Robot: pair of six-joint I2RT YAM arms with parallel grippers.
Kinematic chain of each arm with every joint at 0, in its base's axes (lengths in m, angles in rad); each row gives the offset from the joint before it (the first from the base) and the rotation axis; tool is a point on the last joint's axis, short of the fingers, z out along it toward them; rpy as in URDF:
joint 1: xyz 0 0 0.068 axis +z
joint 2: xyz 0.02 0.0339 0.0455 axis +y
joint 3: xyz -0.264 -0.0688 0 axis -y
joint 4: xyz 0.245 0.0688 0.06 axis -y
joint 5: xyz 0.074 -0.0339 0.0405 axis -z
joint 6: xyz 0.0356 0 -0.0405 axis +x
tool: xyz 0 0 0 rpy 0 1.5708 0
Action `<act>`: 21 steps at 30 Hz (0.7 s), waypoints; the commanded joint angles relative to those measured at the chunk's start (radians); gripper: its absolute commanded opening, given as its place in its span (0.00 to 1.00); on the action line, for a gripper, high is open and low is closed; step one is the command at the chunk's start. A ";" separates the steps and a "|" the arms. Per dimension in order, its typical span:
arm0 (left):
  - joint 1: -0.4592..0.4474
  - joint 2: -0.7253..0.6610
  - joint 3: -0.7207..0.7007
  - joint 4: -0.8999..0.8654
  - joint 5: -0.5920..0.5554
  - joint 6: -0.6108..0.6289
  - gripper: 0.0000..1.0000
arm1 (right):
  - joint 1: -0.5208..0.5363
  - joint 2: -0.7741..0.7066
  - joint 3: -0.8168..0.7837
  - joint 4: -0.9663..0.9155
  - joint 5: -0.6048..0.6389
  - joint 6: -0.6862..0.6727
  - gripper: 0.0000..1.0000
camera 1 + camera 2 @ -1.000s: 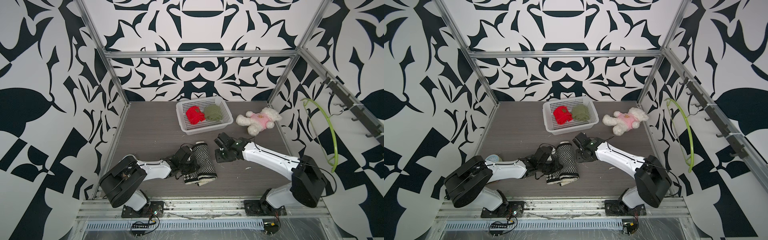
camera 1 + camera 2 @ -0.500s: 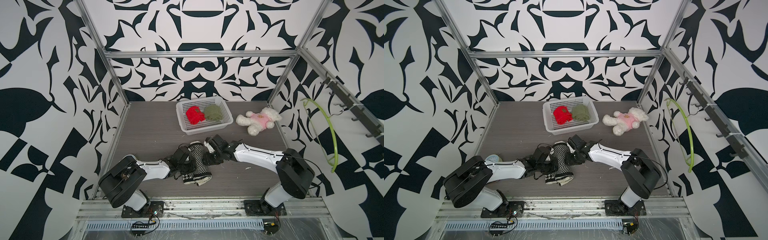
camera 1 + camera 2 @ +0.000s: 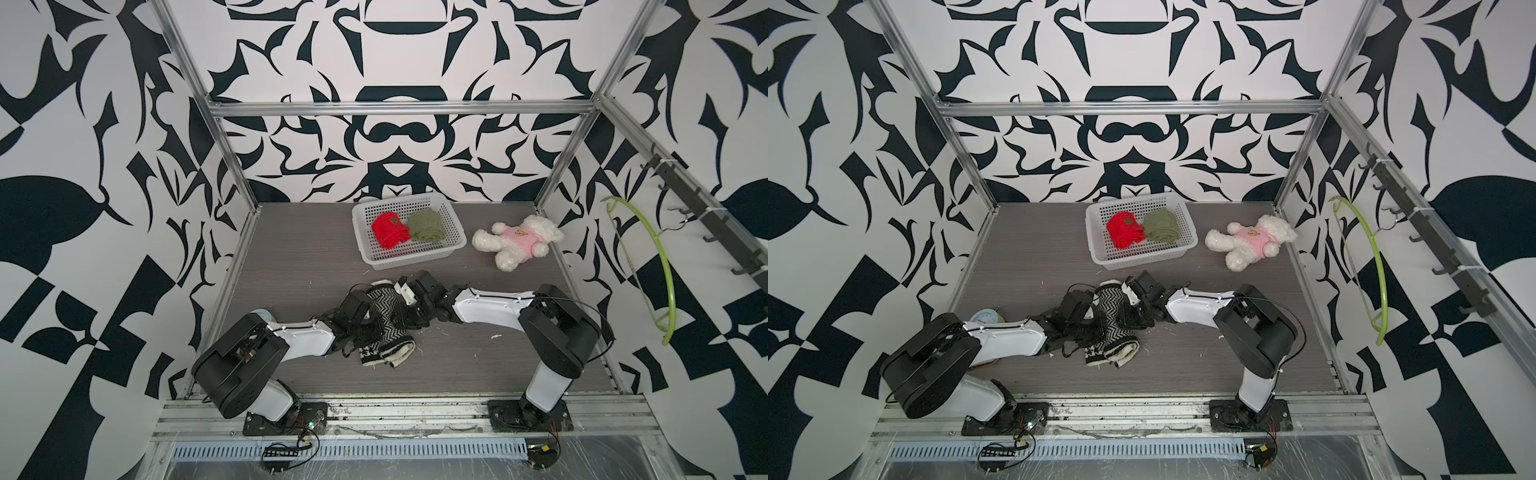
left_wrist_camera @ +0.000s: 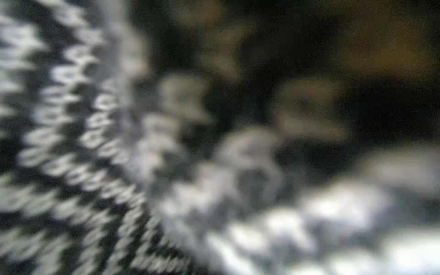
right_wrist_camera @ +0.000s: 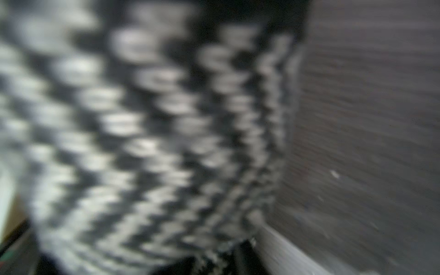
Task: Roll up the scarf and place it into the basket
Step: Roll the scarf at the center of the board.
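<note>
On a grey wood-grain tabletop point(image 3: 299, 257) inside a black-and-white patterned enclosure, two white-and-black robot arms are stretching low toward each other from the front edge, meeting at a black-and-white zigzag knitted scarf point(image 3: 384, 303). The scarf is lying near the middle of the table as a loosely rolled bundle, its fluffy white lining showing at the end nearest the arms' bases, just in front of the basket and outside it.

The left gripper point(image 3: 368, 322) is pressing against the scarf's left side with its jaws closed; whether any fabric is pinched between them cannot be told. The right gripper point(image 3: 403, 319) is sitting against the scarf's right side, its fingertips hidden by the knit, so its state cannot be told. Both wrist views are showing blurred zigzag knit point(image 4: 71, 142) point(image 5: 142, 131) at very close range, the right one also the tabletop.

A lime-green plastic hanger point(image 3: 660, 266) is hanging on the right wall.

The white rectangular perforated plastic basket point(image 3: 359, 232) is standing at the back of the table, holding a red rolled knit scarf point(image 3: 388, 230) and an olive-green rolled knit scarf point(image 3: 426, 224) side by side, touching. A white plush bear in a pink shirt point(image 3: 519, 243) is lying just beside the basket's right side.

A small round pale-faced dial point(image 3: 986, 318) is peeking out beside the left arm.
</note>
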 commanded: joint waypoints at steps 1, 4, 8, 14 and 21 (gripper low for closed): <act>-0.028 0.075 -0.024 -0.046 -0.030 0.025 0.00 | 0.145 0.108 -0.030 0.163 -0.182 0.042 0.00; -0.022 0.066 -0.024 -0.043 -0.020 0.028 0.00 | 0.144 0.089 -0.036 0.113 -0.142 0.030 0.00; 0.061 -0.025 -0.065 0.002 0.089 0.020 0.00 | 0.147 0.071 0.015 -0.112 0.014 -0.023 0.00; 0.140 -0.317 -0.020 -0.338 0.035 0.133 0.06 | 0.146 0.079 0.083 -0.308 0.206 -0.032 0.00; 0.189 -0.468 -0.034 -0.466 0.028 0.148 0.14 | 0.146 0.061 0.105 -0.369 0.279 -0.040 0.00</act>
